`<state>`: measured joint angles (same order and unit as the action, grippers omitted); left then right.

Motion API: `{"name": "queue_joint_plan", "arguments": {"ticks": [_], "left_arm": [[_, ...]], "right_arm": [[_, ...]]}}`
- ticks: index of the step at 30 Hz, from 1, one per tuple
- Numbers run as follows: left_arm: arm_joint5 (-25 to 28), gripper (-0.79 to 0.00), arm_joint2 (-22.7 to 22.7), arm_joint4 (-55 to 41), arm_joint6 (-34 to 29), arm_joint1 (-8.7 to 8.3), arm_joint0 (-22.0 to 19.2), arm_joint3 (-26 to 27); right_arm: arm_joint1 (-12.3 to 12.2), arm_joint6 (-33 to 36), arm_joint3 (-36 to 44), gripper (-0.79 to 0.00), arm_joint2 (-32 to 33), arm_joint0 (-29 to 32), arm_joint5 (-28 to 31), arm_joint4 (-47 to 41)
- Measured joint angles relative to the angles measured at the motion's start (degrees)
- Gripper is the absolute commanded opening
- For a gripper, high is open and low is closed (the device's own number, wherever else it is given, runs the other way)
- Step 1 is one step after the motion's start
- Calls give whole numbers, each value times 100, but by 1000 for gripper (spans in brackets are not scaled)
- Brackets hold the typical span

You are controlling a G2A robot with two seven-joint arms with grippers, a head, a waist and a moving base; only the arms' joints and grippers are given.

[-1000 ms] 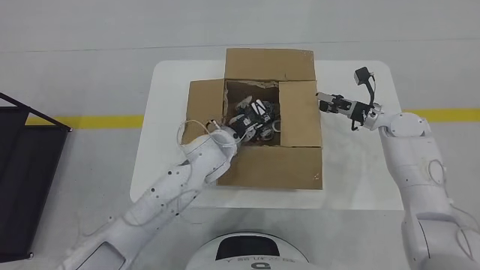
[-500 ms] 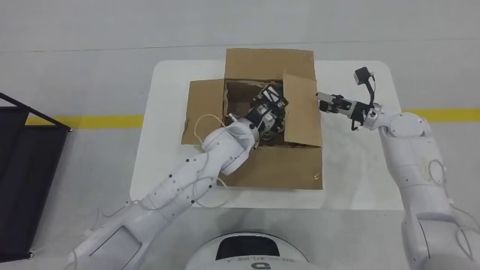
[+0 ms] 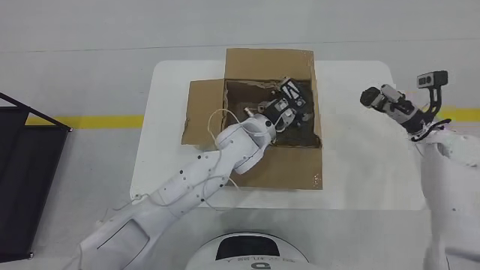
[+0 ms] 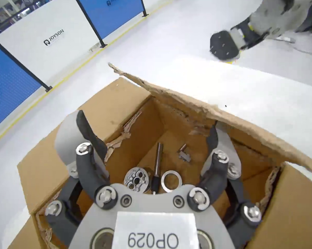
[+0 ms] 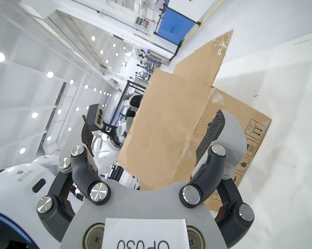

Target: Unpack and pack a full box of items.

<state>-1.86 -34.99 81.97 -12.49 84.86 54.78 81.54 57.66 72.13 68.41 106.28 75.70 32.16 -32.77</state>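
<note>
**Left arm crosses the box as the right arm pulls clear**

Over the last second the left pincer (image 3: 289, 105) has travelled from the middle of the open box (image 3: 270, 64) to the side nearest the other arm. The flap (image 5: 166, 130) on that side lay folded inward over part of the opening a second ago and now stands upright. The right pincer (image 3: 373, 96) was at that flap's outer edge; it has drawn back and now hangs over bare counter (image 3: 352, 172), apart from the box.

The box sits in the middle of the white counter, with its far, near and left-side flaps folded outward. The left pincer is inside the opening, above the floor of the box, its fingers spread wide and pinching nothing. One fingertip (image 4: 213, 133) is close under the torn edge of the raised flap; whether it touches cannot be told.

Four loose metal parts lie on the box floor below:
- a round disc (image 4: 136, 180) with holes;
- a plain ring (image 4: 171, 181) near the disc;
- a slim rod (image 4: 157, 165) lying between the two and pointing toward the far corner;
- a small bracket-like piece (image 4: 184, 154) a little further in.

The right pincer is also spread open and empty. In its wrist view it faces the outer side of the raised flap and the box wall beneath it, without touching the cardboard.
</note>
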Motion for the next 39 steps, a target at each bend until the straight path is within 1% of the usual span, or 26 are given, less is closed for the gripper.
{"name": "queue_joint_plan", "arguments": {"ticks": [2, 4, 5, 9, 11, 14, 17, 19, 22, 25, 28, 29, 31, 32, 35, 39], "left_arm": [[-68, 0, 198, -37, -54, 139, -183, -193], [-131, 0, 365, -88, -115, 271, -341, -404], [-164, 0, 479, -116, -170, 365, -448, -561], [-220, 0, 853, -99, -274, 668, -739, -1068], [-232, 0, 977, -120, -285, 810, -845, -1304], [-274, 0, 1020, -191, -253, 965, -948, -1611], [-349, 0, 968, -175, -222, 1056, -1032, -1810], [-371, 0, 871, -176, -145, 1066, -1040, -1753], [-372, 0, 561, -95, -16, 963, -923, -1353], [-334, 0, -5, 191, -17, 701, -574, -621], [-106, 0, -828, 654, -167, 336, 100, 468], [46, 0, -1212, 882, -249, 185, 454, 958], [322, 0, -1801, 1242, -376, -19, 998, 1636], [508, 0, -2176, 1440, -420, -129, 1336, 2013], [858, 0, -3025, 1588, -355, -311, 2033, 2644], [1174, 0, -3909, 1233, -65, -439, 2656, 2951]], "right_arm": [[-70, 64, 401, 0, 472, 480, -63, -424], [-109, 78, 709, 0, 816, 867, -77, -677], [-127, 65, 897, 0, 1002, 1101, -64, -750], [-152, -16, 1359, 0, 1317, 1643, 16, -771], [-159, -42, 1500, 0, 1344, 1768, 43, -764], [-176, -25, 1590, 0, 1286, 1773, 25, -725], [-210, 45, 1607, 0, 1171, 1638, -45, -518], [-230, 70, 1642, 0, 1105, 1521, -71, -380], [-265, 115, 1812, 0, 1064, 1347, -116, -220], [-299, 103, 2039, 0, 1032, 1192, -215, -24], [-334, -2, 2212, 0, 874, 938, -474, 271], [-349, -43, 2235, 0, 779, 798, -604, 410], [-375, -160, 2217, 0, 606, 544, -831, 725], [-392, -255, 2187, 0, 447, 348, -1034, 997], [-416, -405, 2148, 0, -96, -180, -1543, 1686], [-405, -673, 2212, 0, -825, -643, -1946, 2530]]}}
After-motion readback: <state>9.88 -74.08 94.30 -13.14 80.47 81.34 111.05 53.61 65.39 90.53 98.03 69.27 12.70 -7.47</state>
